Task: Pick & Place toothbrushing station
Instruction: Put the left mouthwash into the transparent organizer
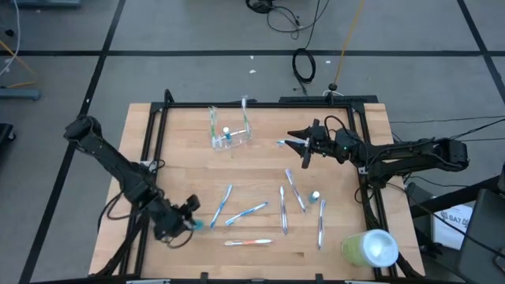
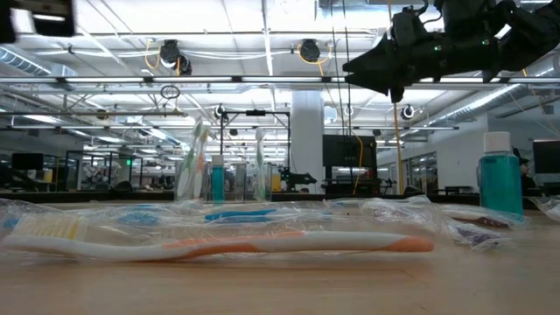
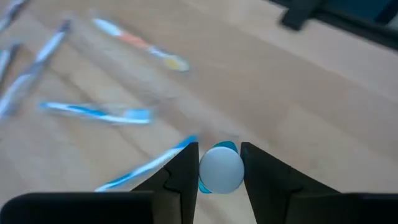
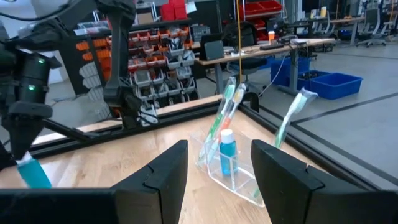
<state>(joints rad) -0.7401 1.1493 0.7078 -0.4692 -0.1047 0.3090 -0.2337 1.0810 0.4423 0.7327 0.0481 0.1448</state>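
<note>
The left gripper is clenching one small tube; the right gripper is hanging released before the cup — three brushes inside, one tube.

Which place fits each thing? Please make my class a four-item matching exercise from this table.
Things:
1. clear cup
2. lime-green cylinder
3. small tube
4. orange toothbrush

Places, by the high view:
A. between the left gripper's fingers
B. table's bottom right corner
C. upper middle of the table, toothbrushes standing in it
D. lying flat by the table's bottom edge

Pairs: 1-C, 2-B, 3-A, 4-D
</note>
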